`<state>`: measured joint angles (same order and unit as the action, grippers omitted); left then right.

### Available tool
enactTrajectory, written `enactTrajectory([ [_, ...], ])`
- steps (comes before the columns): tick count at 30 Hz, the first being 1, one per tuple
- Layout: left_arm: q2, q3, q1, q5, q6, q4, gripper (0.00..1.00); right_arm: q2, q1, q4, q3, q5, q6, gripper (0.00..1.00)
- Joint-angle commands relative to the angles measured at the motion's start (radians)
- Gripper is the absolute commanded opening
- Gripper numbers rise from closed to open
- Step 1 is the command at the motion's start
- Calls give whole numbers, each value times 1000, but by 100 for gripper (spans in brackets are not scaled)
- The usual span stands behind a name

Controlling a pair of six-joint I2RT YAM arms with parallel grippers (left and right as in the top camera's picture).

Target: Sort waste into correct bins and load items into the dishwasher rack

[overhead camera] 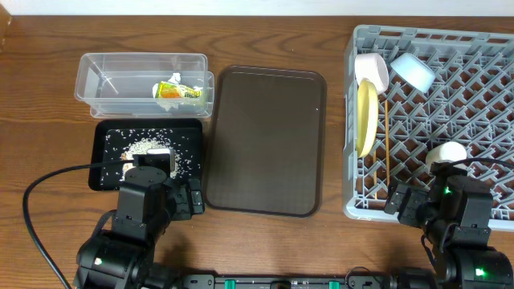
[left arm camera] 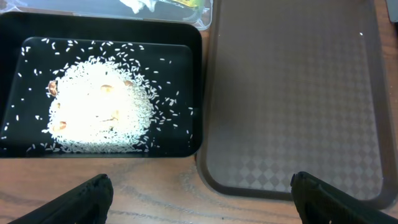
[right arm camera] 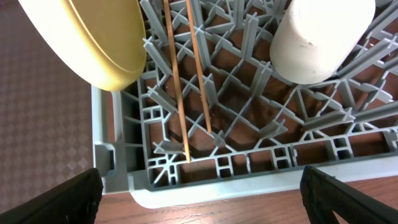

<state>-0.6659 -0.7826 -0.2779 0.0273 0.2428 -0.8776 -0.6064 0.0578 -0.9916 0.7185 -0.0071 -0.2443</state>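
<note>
Left gripper (left arm camera: 199, 183): spread wide, empty, before the black tray (left arm camera: 196, 87) of rice scraps (left arm camera: 99, 106) near the table's front edge. Right gripper (right arm camera: 200, 177): spread wide, empty, above the rack's (right arm camera: 261, 163) front-left corner.

1. The table (overhead camera: 265, 16) is mid-brown wood with darker streaked grain.
2. The container (overhead camera: 96, 76) is clear, colourless plastic.
3. The wrapper (overhead camera: 177, 91) inside it is yellow-green with orange print and a white patch.
4. The small tray (overhead camera: 104, 132) is glossy black, speckled with white rice (left arm camera: 99, 115) and a few tan bits (left arm camera: 53, 88).
5. The serving tray (overhead camera: 265, 144) is dark brown with a fine diamond texture.
6. The rack (overhead camera: 482, 88) is light grey, a lattice of squares and diagonals.
7. The plate (overhead camera: 366, 116) is pale yellow.
8. One bowl (overhead camera: 372, 68) is white; the other bowl (overhead camera: 412, 71) is light blue.
9. The cup (overhead camera: 448, 152) is plain white.
10. The chopsticks (right arm camera: 177, 93) are light orange-brown wood.
11. The cable (overhead camera: 32, 217) is black.
</note>
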Motion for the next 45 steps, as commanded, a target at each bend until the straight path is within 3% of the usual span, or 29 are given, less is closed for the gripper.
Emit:
enactTrajectory([
  [1,1,3,-3,11,5,3,95,4,-1,-5,-7,15,13,99],
  [5,1,3,-3,11,5,3,95,12,-2,-8,-10,48,29,99],
  [10,1,3,-3,11,5,3,95,100,-6,124,-58,48,61,99],
  [24,1,3,-3,11,5,3,96,587,-39,735,-526,48,70,99],
  [31,1,3,-3,11,5,3,96,601,-39,1049,-708,55,70,99],
  [37,1,3,-3,11,5,3,96,602,-53,913,-713,-2,110,99],
  [45,1,3,-3,11,5,3,96,601,-59,917,-713,-9,134,99],
])
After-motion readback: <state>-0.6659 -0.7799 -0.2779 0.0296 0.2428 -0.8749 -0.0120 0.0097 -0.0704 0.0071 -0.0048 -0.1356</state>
